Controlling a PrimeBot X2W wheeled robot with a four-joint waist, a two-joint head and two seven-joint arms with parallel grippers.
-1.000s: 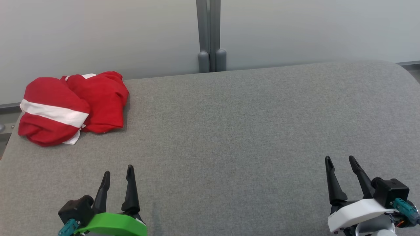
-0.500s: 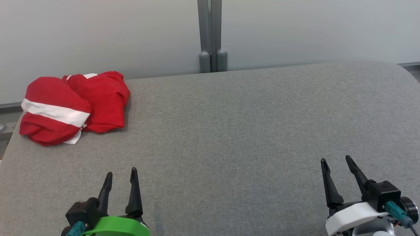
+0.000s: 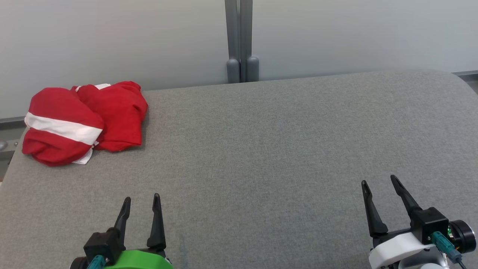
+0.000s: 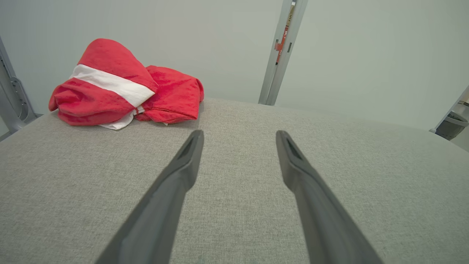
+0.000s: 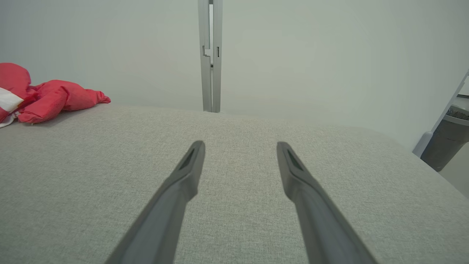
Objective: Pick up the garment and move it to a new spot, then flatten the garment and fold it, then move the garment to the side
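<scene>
The green-mounted left claw draws back nearward, the white-mounted right claw edges left, both spread and empty. The crumpled red-and-white cloth garment lies far left on the grey fabric tabletop; pickup, not yet begun, likely calls for a far-left reach.

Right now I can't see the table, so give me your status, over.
Open and empty: left gripper, right gripper. Crumpled garment at far left corner of table, untouched. Nothing in the way.
</scene>
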